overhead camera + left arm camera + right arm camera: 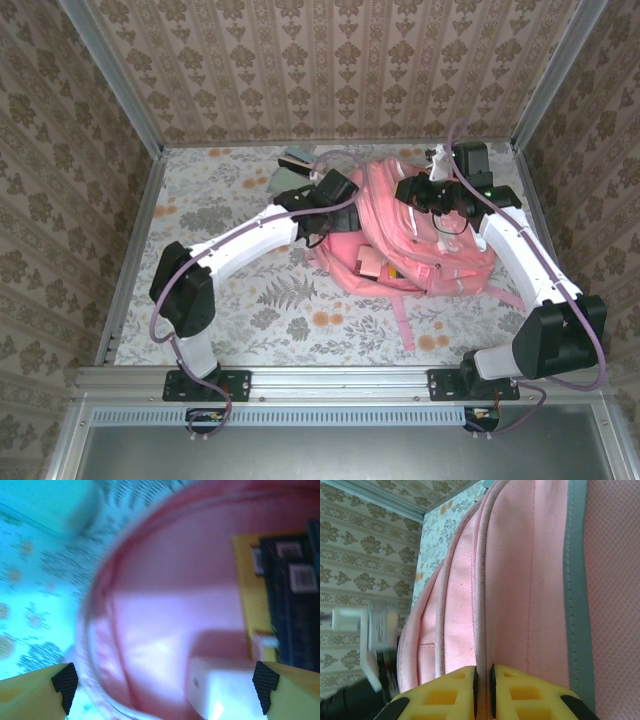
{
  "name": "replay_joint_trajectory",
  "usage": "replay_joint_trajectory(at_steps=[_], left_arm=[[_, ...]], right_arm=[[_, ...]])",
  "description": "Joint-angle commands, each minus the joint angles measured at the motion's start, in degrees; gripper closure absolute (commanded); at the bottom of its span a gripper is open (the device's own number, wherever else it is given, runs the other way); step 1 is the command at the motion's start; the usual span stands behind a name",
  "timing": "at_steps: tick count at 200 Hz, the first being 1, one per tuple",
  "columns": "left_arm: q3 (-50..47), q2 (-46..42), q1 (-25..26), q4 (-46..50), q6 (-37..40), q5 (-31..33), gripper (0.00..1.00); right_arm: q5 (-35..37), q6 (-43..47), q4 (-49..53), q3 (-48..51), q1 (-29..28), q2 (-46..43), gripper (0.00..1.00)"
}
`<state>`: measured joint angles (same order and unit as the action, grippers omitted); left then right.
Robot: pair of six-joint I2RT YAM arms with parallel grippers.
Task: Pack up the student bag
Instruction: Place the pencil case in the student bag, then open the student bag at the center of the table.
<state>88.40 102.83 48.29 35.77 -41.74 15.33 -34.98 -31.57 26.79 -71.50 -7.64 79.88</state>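
Observation:
The student bag [420,245] is a large pink backpack lying on the right half of the table, its straps trailing toward the near edge. My left gripper [345,200] hangs at its left upper side. In the left wrist view the left gripper [165,682] is open over the bag's blurred pink inside [165,605], with nothing between its fingers. A yellow and black item [280,595] and a white item [225,690] lie in there. My right gripper [408,195] sits on the bag's upper part. Up close, the right gripper [483,682] is shut on a pink seam of the bag [520,580].
Grey flat items [295,165] lie on the flowered tablecloth behind the bag. The white camera mount on my left arm shows left of the bag. A grey stripe [577,580] runs along the bag. Patterned walls close the table on three sides.

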Motion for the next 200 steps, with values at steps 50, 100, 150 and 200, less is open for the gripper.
replay_joint_trajectory(at_steps=[50,100,150,200], left_arm=[[14.1,13.9,-10.2,7.0,-5.5,9.3,0.0],[22.6,23.4,-12.1,9.1,-15.3,10.4,0.0],[28.6,30.3,-13.6,9.1,-16.8,8.2,0.0],[32.6,35.6,-14.2,10.3,-18.5,6.9,0.0]], right_arm=[[-3.6,-0.2,-4.5,-0.7,-1.8,-0.6,0.83],[-3.6,-0.1,-4.5,-1.5,-2.0,1.0,0.83],[-1.3,2.7,-0.8,-2.0,-4.2,2.2,0.81],[3.3,4.4,0.7,-0.9,-6.9,3.0,0.68]])
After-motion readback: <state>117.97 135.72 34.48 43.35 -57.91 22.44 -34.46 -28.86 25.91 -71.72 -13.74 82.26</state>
